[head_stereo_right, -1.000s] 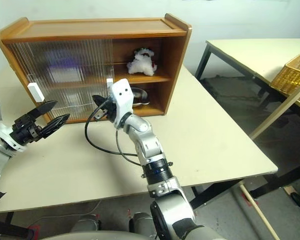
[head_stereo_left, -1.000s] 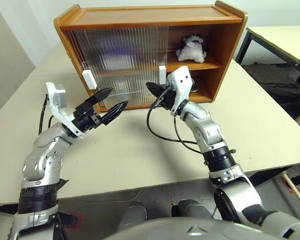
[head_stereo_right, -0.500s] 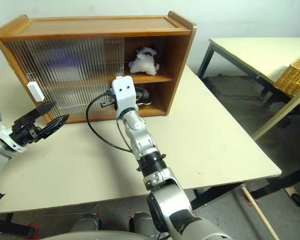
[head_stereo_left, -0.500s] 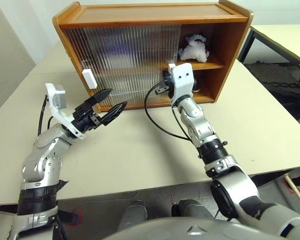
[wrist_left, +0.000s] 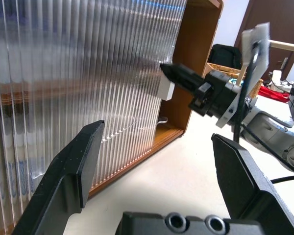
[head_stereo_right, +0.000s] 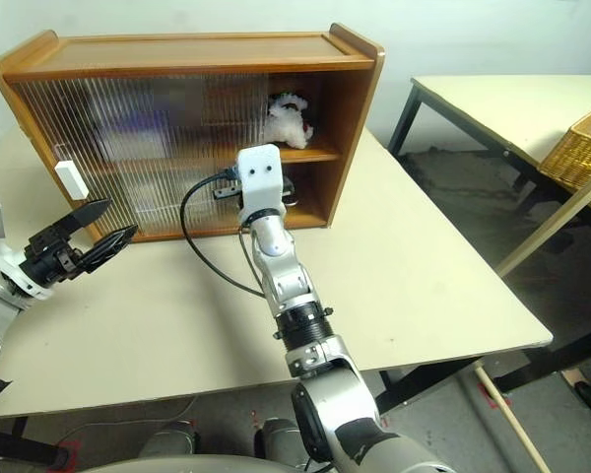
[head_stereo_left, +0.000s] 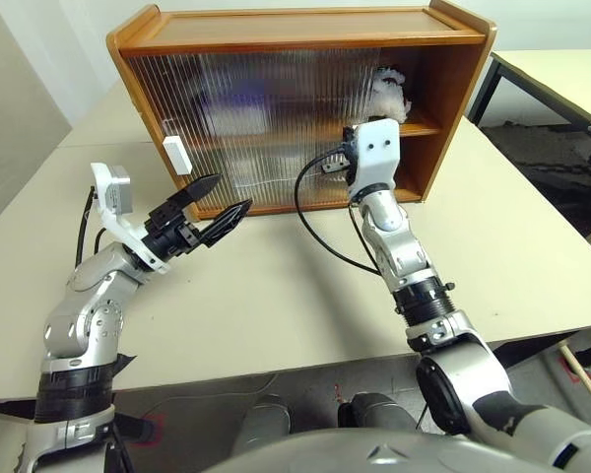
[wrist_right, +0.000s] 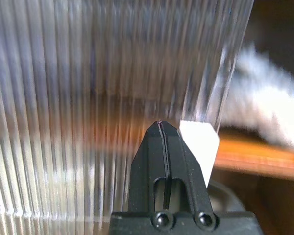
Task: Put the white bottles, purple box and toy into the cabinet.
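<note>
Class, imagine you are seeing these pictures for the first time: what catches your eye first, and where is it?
The wooden cabinet at the table's far side, with ribbed sliding doors. The right gripper, shut, sits against a door's white handle, beside the plush toy on the upper shelf. The left gripper hangs open before the cabinet's left part.

A: Which finishes are presented by the cabinet (head_stereo_left: 295, 28)?

B: Orange-brown wood with a smooth, lightly glossy surface is seen on its top and sides; the sliding doors (head_stereo_left: 266, 128) are formed of ribbed translucent plastic (contents are reduced to blurred patches), and a matt white block handle (head_stereo_left: 175, 155) is carried on the left one.

A: And the remaining items?

B: The toy (head_stereo_right: 289, 119) is rendered in fluffy white plush. The table (head_stereo_left: 532, 246) is shown as a smooth, matt cream surface. The left gripper (head_stereo_left: 214, 210) has fingers (wrist_left: 73, 166) of matt black plastic, finely grained; the right gripper (wrist_right: 165, 142) is similarly finished, behind a smooth white plastic housing (head_stereo_left: 376, 153). Arm links are seen in satin silver metal.
</note>
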`<action>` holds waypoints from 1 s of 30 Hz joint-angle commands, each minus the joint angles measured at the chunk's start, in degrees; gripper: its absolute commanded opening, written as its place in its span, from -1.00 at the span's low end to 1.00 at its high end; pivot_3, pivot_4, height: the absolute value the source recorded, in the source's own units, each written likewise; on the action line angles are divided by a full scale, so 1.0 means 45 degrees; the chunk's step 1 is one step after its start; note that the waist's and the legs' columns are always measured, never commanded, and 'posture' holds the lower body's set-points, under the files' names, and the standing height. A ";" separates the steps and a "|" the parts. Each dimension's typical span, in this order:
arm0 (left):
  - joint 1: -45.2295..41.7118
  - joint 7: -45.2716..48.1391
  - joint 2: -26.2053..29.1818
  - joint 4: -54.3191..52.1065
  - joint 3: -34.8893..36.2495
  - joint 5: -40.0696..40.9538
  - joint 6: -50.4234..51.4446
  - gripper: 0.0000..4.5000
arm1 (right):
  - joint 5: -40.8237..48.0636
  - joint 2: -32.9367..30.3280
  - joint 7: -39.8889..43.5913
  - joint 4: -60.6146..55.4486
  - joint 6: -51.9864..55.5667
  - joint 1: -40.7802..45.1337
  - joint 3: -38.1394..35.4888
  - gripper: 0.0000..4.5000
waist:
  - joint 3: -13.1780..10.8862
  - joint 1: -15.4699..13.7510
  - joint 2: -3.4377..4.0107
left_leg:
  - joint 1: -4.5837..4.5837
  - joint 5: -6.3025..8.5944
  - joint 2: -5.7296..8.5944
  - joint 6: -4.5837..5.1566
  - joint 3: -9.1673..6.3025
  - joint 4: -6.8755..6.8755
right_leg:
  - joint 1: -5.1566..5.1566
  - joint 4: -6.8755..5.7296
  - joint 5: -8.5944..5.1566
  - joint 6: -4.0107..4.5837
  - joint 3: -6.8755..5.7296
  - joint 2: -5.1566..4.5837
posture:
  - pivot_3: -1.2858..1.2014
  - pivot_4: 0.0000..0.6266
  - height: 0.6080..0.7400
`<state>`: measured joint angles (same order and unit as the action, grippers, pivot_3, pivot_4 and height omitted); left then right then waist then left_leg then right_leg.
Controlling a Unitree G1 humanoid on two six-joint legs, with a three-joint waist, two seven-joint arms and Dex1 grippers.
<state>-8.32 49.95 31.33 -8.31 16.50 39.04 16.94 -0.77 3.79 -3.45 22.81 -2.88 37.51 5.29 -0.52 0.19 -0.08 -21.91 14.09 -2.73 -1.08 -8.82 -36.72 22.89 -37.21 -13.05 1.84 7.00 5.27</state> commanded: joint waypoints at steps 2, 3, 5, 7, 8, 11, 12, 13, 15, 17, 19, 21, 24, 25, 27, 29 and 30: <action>-0.0103 0.0134 -0.0050 0.0185 -0.0170 -0.0158 -0.0097 1.00 | 0.0630 -0.0187 0.0715 -0.0142 0.0846 -0.0305 -0.0534 -0.99 | 0.0001 0.0015 -0.0002 | 0.0000 0.0000 0.0003 0.0000 0.0005 0.0000 | 0.0000 0.0000 -0.0003 -0.0004 0.0005 0.0001 | 0.03 -0.96 1.00; -0.0115 0.0142 -0.0054 0.0194 -0.0169 -0.0168 -0.0099 1.00 | 0.0665 -0.0152 0.0567 -0.0124 0.1048 -0.0294 -0.0656 -0.99 | 0.0001 0.0016 -0.0001 | 0.0001 0.0000 0.0003 0.0000 0.0005 0.0000 | 0.0000 0.0000 -0.0004 -0.0007 0.0005 0.0001 | 0.03 -0.96 1.00; -0.0143 0.0154 -0.0059 0.0209 -0.0164 -0.0181 -0.0092 1.00 | 0.0569 -0.0182 0.0277 -0.0011 0.1151 -0.0243 -0.0797 -0.99 | 0.0001 0.0009 -0.0001 | 0.0002 -0.0001 0.0002 0.0001 0.0003 0.0000 | 0.0000 0.0000 -0.0006 -0.0010 0.0004 0.0002 | 0.03 -0.97 1.00; -0.0162 0.0173 -0.0063 0.0216 -0.0157 -0.0199 -0.0084 1.00 | 0.0336 -0.0281 0.0025 0.0140 0.0971 -0.0193 -0.0869 -0.99 | 0.0001 0.0007 -0.0001 | 0.0001 -0.0001 0.0002 0.0002 0.0002 0.0000 | -0.0001 0.0000 -0.0005 -0.0009 0.0004 0.0001 | 0.03 -0.97 1.00; -0.0159 0.0186 -0.0061 0.0217 -0.0148 -0.0205 -0.0079 1.00 | 0.0122 -0.0358 -0.0291 0.0210 0.0896 -0.0162 -0.0928 -0.99 | 0.0001 0.0008 -0.0001 | 0.0001 -0.0001 0.0002 0.0002 0.0002 -0.0001 | -0.0001 0.0000 -0.0004 -0.0010 0.0004 0.0001 | 0.03 -0.97 1.00; -0.0141 0.0240 -0.0047 0.0226 -0.0112 -0.0219 -0.0071 1.00 | -0.0174 -0.0473 -0.0853 0.0271 0.0807 -0.0122 -0.1055 -0.99 | 0.0001 0.0007 -0.0001 | 0.0001 -0.0001 0.0002 0.0002 0.0002 -0.0003 | -0.0002 0.0000 0.0002 -0.0019 0.0005 -0.0002 | 0.03 -0.98 1.00; -0.0138 0.0262 -0.0046 0.0240 -0.0112 -0.0231 -0.0077 1.00 | -0.0257 -0.0530 -0.1000 0.0231 0.0795 -0.0147 -0.1074 -0.99 | 0.0001 0.0007 -0.0001 | 0.0001 -0.0001 0.0003 0.0002 0.0001 -0.0003 | -0.0002 0.0000 0.0003 -0.0022 0.0006 -0.0002 | 0.03 -0.98 1.00; -0.0133 0.0282 -0.0045 0.0251 -0.0108 -0.0239 -0.0082 1.00 | -0.0318 -0.0569 -0.1113 0.0198 0.0788 -0.0168 -0.1076 -0.99 | 0.0001 0.0010 -0.0001 | 0.0001 -0.0001 0.0002 0.0002 0.0001 -0.0003 | -0.0002 0.0000 0.0005 -0.0025 0.0006 -0.0002 | 0.03 -0.98 1.00; -0.0155 0.0317 -0.0060 0.0293 -0.0130 -0.0267 -0.0096 1.00 | -0.0453 -0.0652 -0.1345 0.0146 0.0755 -0.0221 -0.1085 -0.99 | 0.0001 0.0018 -0.0001 | 0.0002 -0.0001 0.0003 0.0002 0.0002 -0.0002 | -0.0001 0.0000 0.0010 -0.0032 0.0006 -0.0002 | 0.03 -0.98 1.00; -0.0248 0.0325 -0.0095 0.0352 -0.0190 -0.0304 -0.0097 1.00 | -0.0674 -0.0768 -0.1736 0.0186 0.0751 -0.0259 -0.1210 -0.99 | 0.0001 0.0029 0.0000 | 0.0003 -0.0001 0.0002 0.0002 0.0000 -0.0002 | 0.0001 -0.0001 0.0014 -0.0037 0.0006 0.0000 | 0.02 -0.98 1.00; -0.0316 0.0352 -0.0107 0.0404 -0.0213 -0.0325 -0.0095 1.00 | -0.0924 -0.0866 -0.2142 0.0238 0.0762 -0.0261 -0.1293 -0.99 | 0.0000 0.0041 0.0000 | 0.0003 -0.0001 0.0001 0.0002 0.0000 -0.0001 | 0.0002 -0.0001 0.0018 -0.0041 0.0006 0.0001 | 0.02 -0.99 1.00; -0.0349 0.0397 -0.0103 0.0454 -0.0203 -0.0333 -0.0100 1.00 | -0.1076 -0.0928 -0.2455 0.0290 0.0730 -0.0240 -0.1353 -0.99 | 0.0001 0.0048 0.0000 | 0.0003 -0.0001 0.0001 0.0003 -0.0001 -0.0001 | 0.0001 -0.0001 0.0020 -0.0044 0.0006 0.0001 | 0.02 -0.99 1.00; -0.0494 0.0450 -0.0120 0.0552 -0.0260 -0.0370 -0.0086 1.00 | -0.1393 -0.1288 -0.3230 0.0567 0.0713 -0.0123 -0.1658 -0.99 | 0.0001 0.0060 -0.0001 | 0.0004 -0.0002 0.0001 0.0004 0.0000 -0.0001 | 0.0000 0.0000 0.0021 -0.0046 0.0007 0.0000 | 0.01 -1.00 1.00; -0.0530 0.0463 -0.0126 0.0575 -0.0271 -0.0382 -0.0084 1.00 | -0.1466 -0.1384 -0.3424 0.0655 0.0658 -0.0089 -0.1725 -0.99 | 0.0001 0.0057 -0.0001 | 0.0003 -0.0002 0.0001 0.0005 0.0001 -0.0001 | -0.0001 0.0000 0.0020 -0.0048 0.0007 0.0000 | 0.01 -1.00 1.00; -0.0585 0.0501 -0.0127 0.0628 -0.0286 -0.0401 -0.0091 1.00 | -0.1555 -0.1517 -0.3729 0.0821 0.0638 0.0001 -0.1874 -0.99 | 0.0002 0.0059 -0.0002 | 0.0003 -0.0003 0.0001 0.0006 0.0001 -0.0001 | -0.0001 0.0001 0.0026 -0.0060 0.0008 -0.0001 | 0.01 -1.00 1.00; -0.0629 0.0526 -0.0129 0.0673 -0.0307 -0.0417 -0.0100 1.00 | -0.1600 -0.1633 -0.3989 0.0989 0.0552 0.0093 -0.2003 -0.99 | 0.0001 0.0095 -0.0001 | 0.0003 -0.0004 0.0001 0.0007 0.0003 -0.0001 | 0.0000 0.0001 0.0041 -0.0087 0.0010 -0.0001 | 0.01 -1.00 1.00; -0.0649 0.0533 -0.0133 0.0688 -0.0319 -0.0424 -0.0102 1.00 | -0.1667 -0.1704 -0.4205 0.1063 0.0506 0.0139 -0.2076 -0.99 | 0.0001 0.0094 -0.0001 | 0.0004 -0.0004 0.0000 0.0008 0.0003 -0.0001 | 0.0000 0.0000 0.0051 -0.0103 0.0010 -0.0001 | 0.01 -1.00 1.00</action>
<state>-10.76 51.86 30.75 -5.97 16.02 37.91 16.81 -7.46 -3.33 -19.89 26.53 -0.15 36.99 -2.48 -0.52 0.61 -0.09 -21.89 14.07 -2.73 -1.04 -8.81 -36.72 22.89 -37.21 -12.79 1.31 7.04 5.28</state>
